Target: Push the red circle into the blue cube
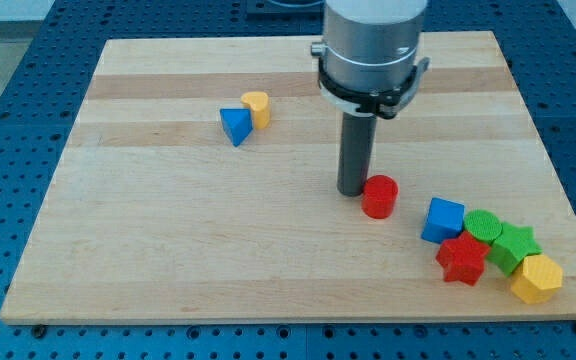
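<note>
The red circle (379,196) is a short red cylinder standing right of the board's middle. The blue cube (443,220) sits a short way to its lower right, with a gap between them. My tip (353,191) is at the lower end of the dark rod, right against the red circle's left side.
Beside the blue cube at the lower right lie a red star-like block (462,260), a green circle (484,226), a green star-like block (515,248) and a yellow hexagon (537,278). A blue triangle (234,126) and a yellow block (256,107) sit at the upper left. The wooden board (168,250) ends near the cluster.
</note>
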`<state>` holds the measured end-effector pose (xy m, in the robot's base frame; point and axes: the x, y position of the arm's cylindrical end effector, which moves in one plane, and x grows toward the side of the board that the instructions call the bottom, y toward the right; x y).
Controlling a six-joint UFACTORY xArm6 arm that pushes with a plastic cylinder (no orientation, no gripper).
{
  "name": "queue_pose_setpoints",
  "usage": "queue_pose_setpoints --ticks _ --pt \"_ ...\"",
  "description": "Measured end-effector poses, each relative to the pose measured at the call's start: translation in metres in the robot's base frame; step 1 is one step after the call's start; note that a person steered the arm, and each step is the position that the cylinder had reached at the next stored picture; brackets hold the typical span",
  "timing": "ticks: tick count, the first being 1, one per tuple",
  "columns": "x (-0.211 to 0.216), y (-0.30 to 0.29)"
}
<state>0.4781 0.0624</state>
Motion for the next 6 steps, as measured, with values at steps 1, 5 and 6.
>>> queue_pose_setpoints --ticks 1,5,6 --pt "0.01 0.009" --pt "0.033 0.029" --pt "0.031 0.013"
